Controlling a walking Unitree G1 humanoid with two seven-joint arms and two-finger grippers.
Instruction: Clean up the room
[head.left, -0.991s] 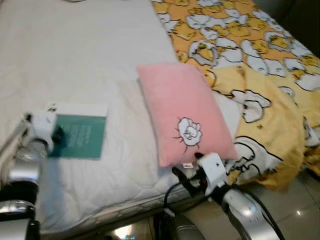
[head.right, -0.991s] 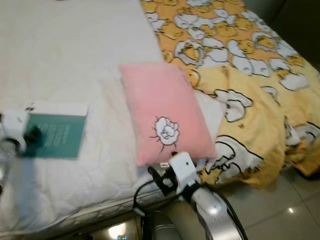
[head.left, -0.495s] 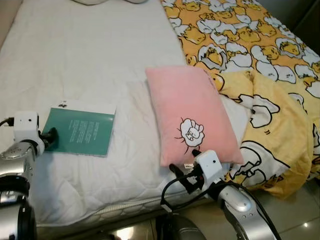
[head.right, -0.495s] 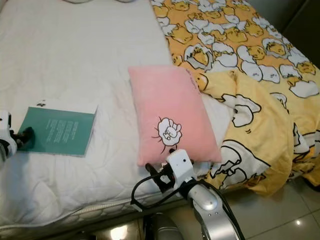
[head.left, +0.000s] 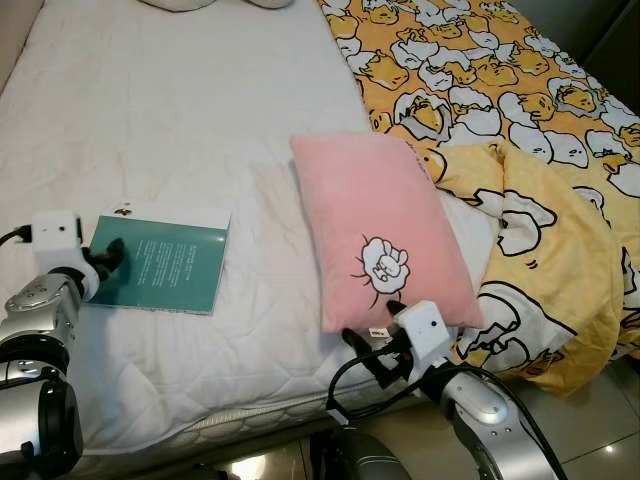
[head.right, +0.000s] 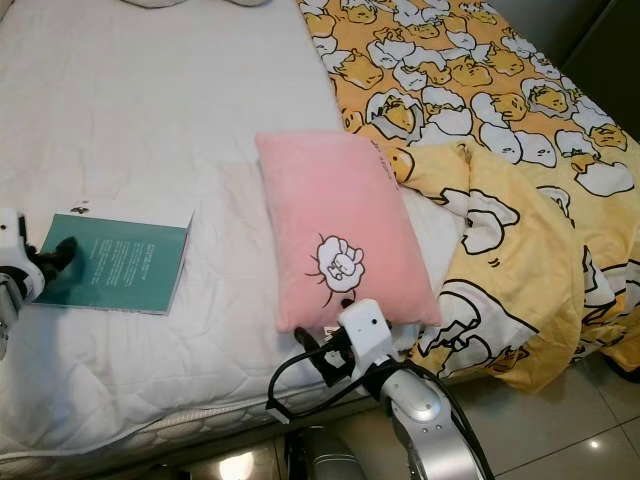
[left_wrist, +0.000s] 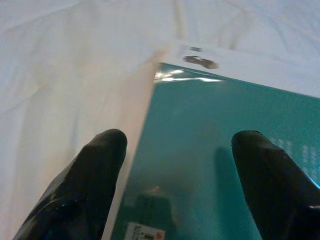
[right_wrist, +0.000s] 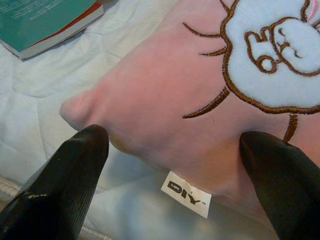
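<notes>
Your left gripper (left_wrist: 172, 165) fingers spread over the book (head.left: 160, 263), lower left; right gripper (right_wrist: 175, 175) fingers spread at the pillow (head.left: 375, 225) edge, ready to grasp.

Pink pillow (head.right: 335, 235) lies mid-mattress (head.right: 170, 120); teal book (head.right: 112, 262) at L, duck-print blanket (head.right: 500, 140) at R.

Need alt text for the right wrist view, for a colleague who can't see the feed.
The right hand, fingers spread open, points at the near edge of a pink pillow with an embroidered white rabbit, lying on a white quilted mattress. A small white label hangs from the pillow's seam, and a teal book lies beyond.
</notes>
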